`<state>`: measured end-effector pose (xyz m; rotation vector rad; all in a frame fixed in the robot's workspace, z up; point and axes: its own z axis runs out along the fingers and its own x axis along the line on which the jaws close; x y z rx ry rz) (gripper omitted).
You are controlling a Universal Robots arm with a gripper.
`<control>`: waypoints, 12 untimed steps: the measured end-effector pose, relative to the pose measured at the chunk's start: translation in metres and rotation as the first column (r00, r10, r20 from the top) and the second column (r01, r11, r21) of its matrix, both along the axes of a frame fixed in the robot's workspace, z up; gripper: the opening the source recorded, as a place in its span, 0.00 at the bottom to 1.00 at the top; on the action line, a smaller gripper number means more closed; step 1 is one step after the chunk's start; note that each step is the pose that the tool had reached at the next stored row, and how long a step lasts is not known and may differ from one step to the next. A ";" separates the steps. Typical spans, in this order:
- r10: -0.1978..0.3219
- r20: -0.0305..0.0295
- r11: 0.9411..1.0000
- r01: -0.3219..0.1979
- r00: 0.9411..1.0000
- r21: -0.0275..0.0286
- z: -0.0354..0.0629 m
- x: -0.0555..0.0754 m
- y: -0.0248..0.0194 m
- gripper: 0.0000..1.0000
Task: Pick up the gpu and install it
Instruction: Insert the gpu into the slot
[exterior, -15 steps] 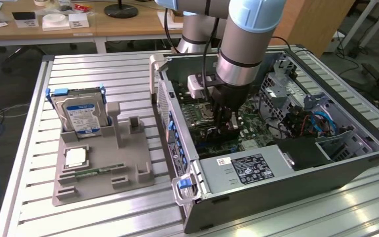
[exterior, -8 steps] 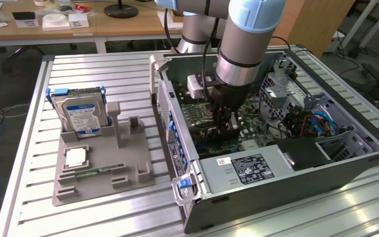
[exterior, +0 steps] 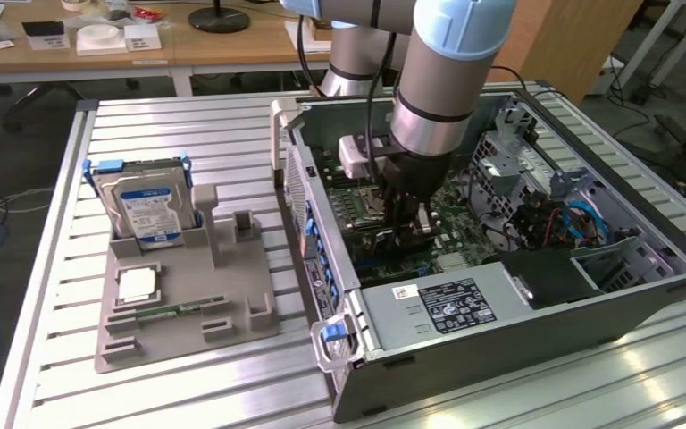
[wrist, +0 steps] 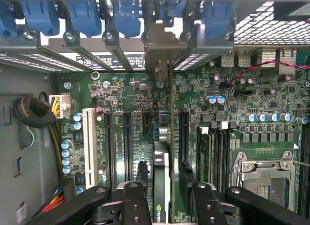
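Reading the exterior view from its left to its right: the grey parts holder (exterior: 188,295) lies on the slatted table (exterior: 57,357), with the silver hard drive (exterior: 143,207) carrying a blue label standing upright at its 11 o'clock corner and a narrow green memory stick (exterior: 182,309) lying flat near its 6 o'clock edge. Just beside the holder, at its 3 o'clock, sits the open computer case (exterior: 498,295). My arm (exterior: 445,76) descends into the case from 12 o'clock, and my gripper (exterior: 405,231) is low over the motherboard (exterior: 373,246). In the wrist view, the gpu (wrist: 162,186) stands on edge in a motherboard slot between my two fingers (wrist: 133,198), its silver end bracket (wrist: 162,53) seated among the rear case slot covers below the blue retention clips (wrist: 82,14). My jaws stand partly open, one finger on each side of the card; a narrow gap is visible beside the card, and I cannot tell whether either pad touches it. At 3 o'clock of the card lies the CPU socket (wrist: 264,174).
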<state>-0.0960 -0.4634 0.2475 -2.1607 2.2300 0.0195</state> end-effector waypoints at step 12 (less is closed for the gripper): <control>0.000 0.000 1.000 0.000 1.000 0.000 0.0021 0.000 0.0048 0.40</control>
